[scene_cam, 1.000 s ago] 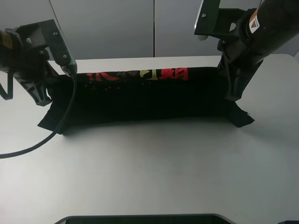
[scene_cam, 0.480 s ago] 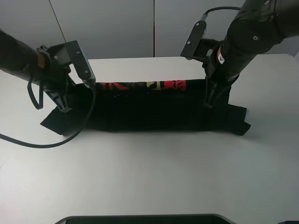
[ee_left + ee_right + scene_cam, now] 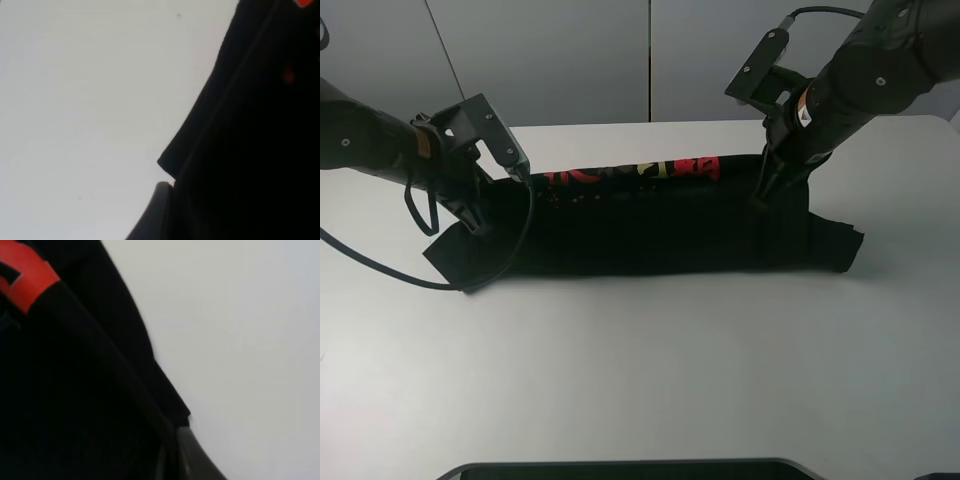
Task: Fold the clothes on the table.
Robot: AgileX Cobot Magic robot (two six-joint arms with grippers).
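The black T-shirt [image 3: 640, 225] lies as a long band across the far half of the white table [image 3: 640, 370]. Its red and yellow print [image 3: 640, 172] shows along the taut far edge. My left gripper [image 3: 472, 218] is shut on the shirt's left end. My right gripper [image 3: 762, 195] is shut on its right end. In the left wrist view black cloth [image 3: 250, 150] runs along one fingertip [image 3: 157, 210]. In the right wrist view cloth [image 3: 60, 390] with a red print patch [image 3: 27, 282] lies against one fingertip [image 3: 192, 455]. Both sleeves stick out flat at the ends.
The left arm's black cable [image 3: 380, 270] loops over the table's left side. A dark rim [image 3: 620, 468] runs along the near edge of the exterior view. Grey wall panels [image 3: 550, 60] stand behind the table. Bare tabletop shows in both wrist views [image 3: 75, 100] [image 3: 240, 315].
Both grippers have come down and inward with the shirt's edge. The shirt band has shifted slightly to the right and its sleeves lie flatter on the table.
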